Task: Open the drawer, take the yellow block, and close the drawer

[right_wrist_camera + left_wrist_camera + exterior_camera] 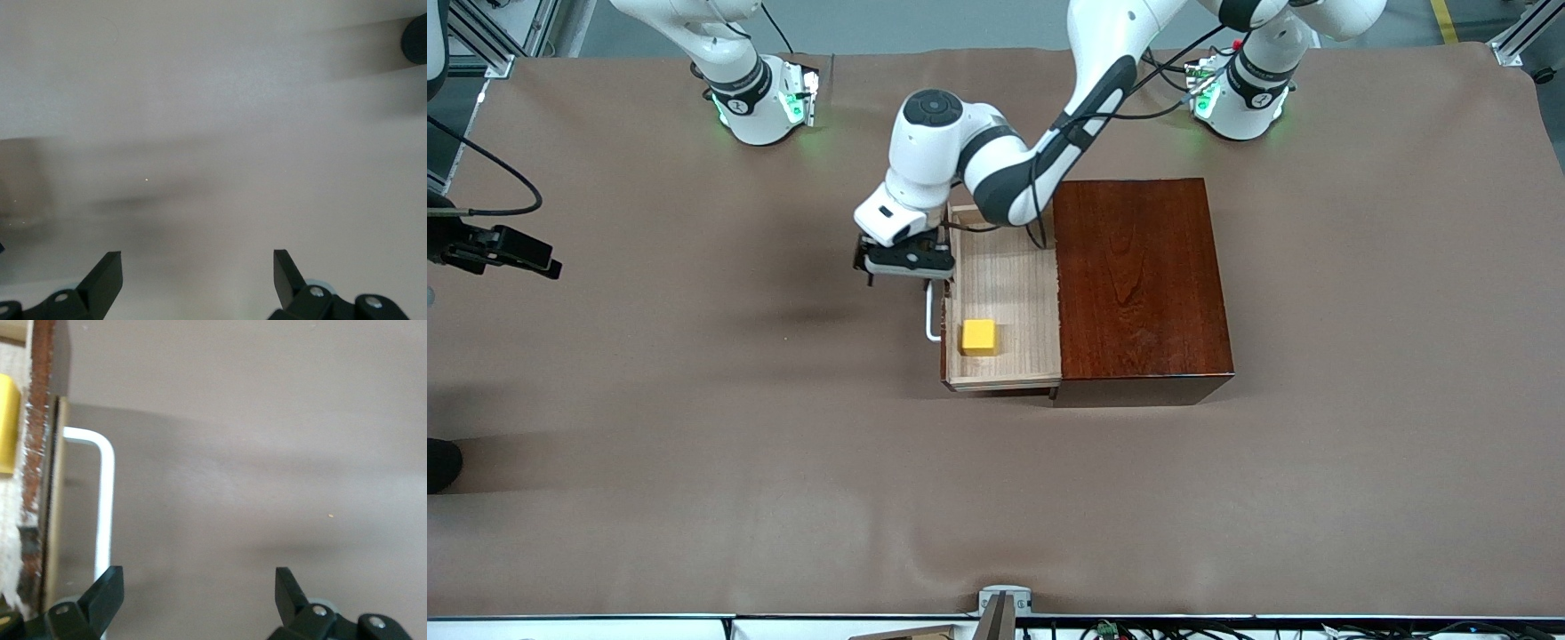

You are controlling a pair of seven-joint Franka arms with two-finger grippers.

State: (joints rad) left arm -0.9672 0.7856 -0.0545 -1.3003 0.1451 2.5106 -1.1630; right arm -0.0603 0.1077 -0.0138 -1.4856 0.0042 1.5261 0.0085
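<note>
One table [694, 444] carries everything; largest on it is the glossy reddish-brown box [1138, 276], its drawer [1005, 284] pulled out toward the right arm's end. At the drawer's 6 o'clock corner, nearest the front camera, sits the yellow block [978, 337] (small, stiff, probably light; best pinched across two flat faces). The left end effector [907, 260], fingers spread wide and empty, hangs over the white handle [932, 313], so the block lies at about its 5 o'clock. The right end effector [197, 273] waits, wide open, over bare table.
</note>
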